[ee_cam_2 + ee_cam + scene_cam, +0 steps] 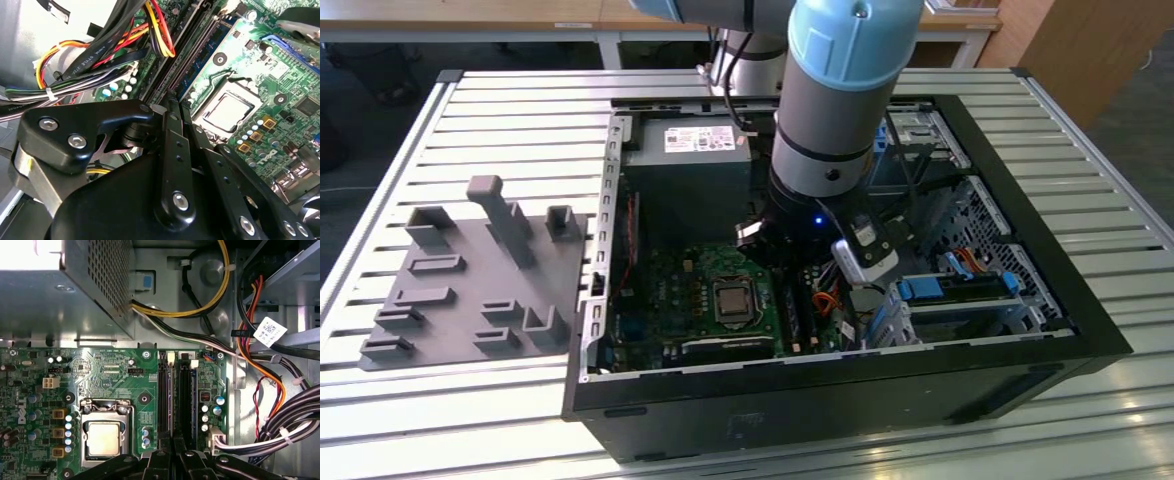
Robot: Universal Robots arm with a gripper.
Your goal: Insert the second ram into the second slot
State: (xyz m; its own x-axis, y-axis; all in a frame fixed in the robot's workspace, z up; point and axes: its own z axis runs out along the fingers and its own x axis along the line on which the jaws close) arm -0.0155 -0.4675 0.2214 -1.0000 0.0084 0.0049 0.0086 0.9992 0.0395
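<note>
Black gripper [175,460] lowered into open black computer case [1067,300], poised over twin black memory slots [177,395] beside silver processor socket [103,437]; thin blue memory stick [202,55] seated edgewise in one slot, presumably pressed home; jaws' grip impossible to tell.

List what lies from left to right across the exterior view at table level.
Grey fixture tray → green motherboard in the open computer case → robot arm's gripper → blue drive bay.
</note>
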